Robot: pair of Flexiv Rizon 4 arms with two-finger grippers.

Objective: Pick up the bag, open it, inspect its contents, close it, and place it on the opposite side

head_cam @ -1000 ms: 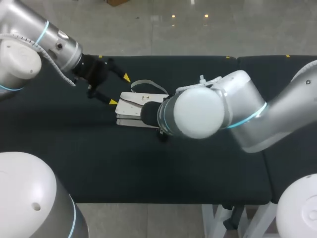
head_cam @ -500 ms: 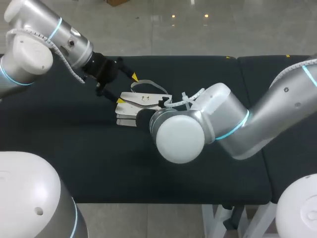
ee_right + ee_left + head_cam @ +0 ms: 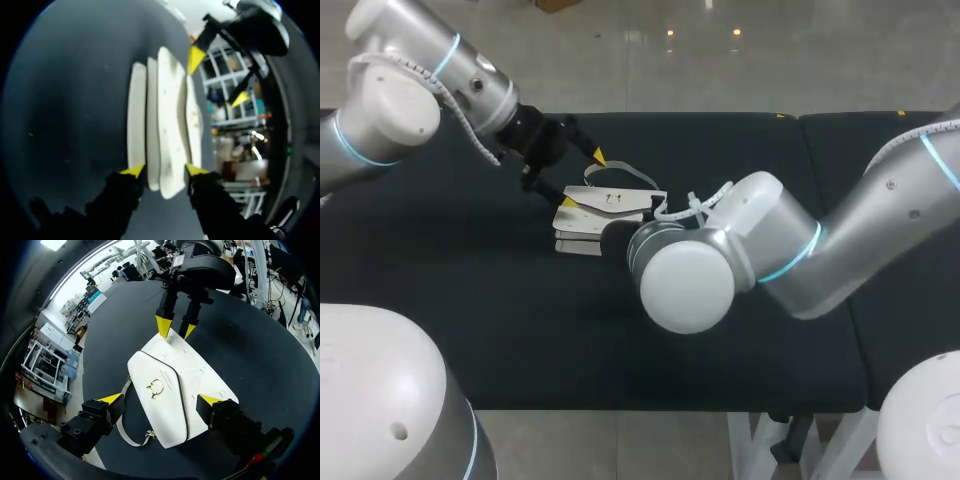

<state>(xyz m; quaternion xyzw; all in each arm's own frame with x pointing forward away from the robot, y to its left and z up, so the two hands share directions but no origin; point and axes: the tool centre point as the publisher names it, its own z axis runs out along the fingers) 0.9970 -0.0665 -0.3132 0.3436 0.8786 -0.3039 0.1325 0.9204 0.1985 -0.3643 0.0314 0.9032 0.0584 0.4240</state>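
The white bag (image 3: 595, 215) lies flat on the table (image 3: 520, 330), near its middle. The left gripper (image 3: 161, 400) hangs open astride one end. The right gripper (image 3: 164, 171) is at the other end, and I cannot tell whether it grips. Better to close squarely on the body, clear of the strap (image 3: 131, 437), before lifting.

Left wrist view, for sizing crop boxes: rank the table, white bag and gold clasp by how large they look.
1. table, filling most of the view
2. white bag, lying on it
3. gold clasp, a small fitting on the bag's flap
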